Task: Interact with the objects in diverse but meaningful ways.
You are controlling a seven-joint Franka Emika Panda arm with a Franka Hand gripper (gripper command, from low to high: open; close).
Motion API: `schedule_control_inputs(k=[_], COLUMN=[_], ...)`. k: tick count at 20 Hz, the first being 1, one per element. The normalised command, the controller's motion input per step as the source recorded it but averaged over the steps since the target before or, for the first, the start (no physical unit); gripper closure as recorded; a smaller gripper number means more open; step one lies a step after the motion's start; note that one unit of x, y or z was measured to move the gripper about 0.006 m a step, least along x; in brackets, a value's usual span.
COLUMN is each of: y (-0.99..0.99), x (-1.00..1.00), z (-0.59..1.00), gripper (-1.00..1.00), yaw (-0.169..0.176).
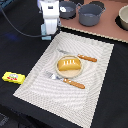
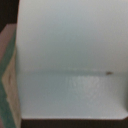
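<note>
Hovering gripper (image 1: pixel 47 34) sat upper left | grip state unclear | yellow packet (image 1: pixel 13 77) lay lower left, long axis roughly horizontal.

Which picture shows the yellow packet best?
The exterior view. There the whole yellow packet lies on the black table, off the placemat toward that view's left. The wrist view shows a pale surface filling most of the picture, no packet.
</note>
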Motion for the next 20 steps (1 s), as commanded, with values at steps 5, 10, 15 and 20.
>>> schedule_control_inputs(k=[5, 10, 15, 20], y=[-0.01, -0.12, -0.38, -0.53], x=[-0.08, 0.00, 0.00, 0.00], z=[0.01, 0.22, 0.62, 0.80], gripper=[-1.00, -1.00, -1.00, -1.00], yaw=[0.000, -0.004, -0.059, -0.060])
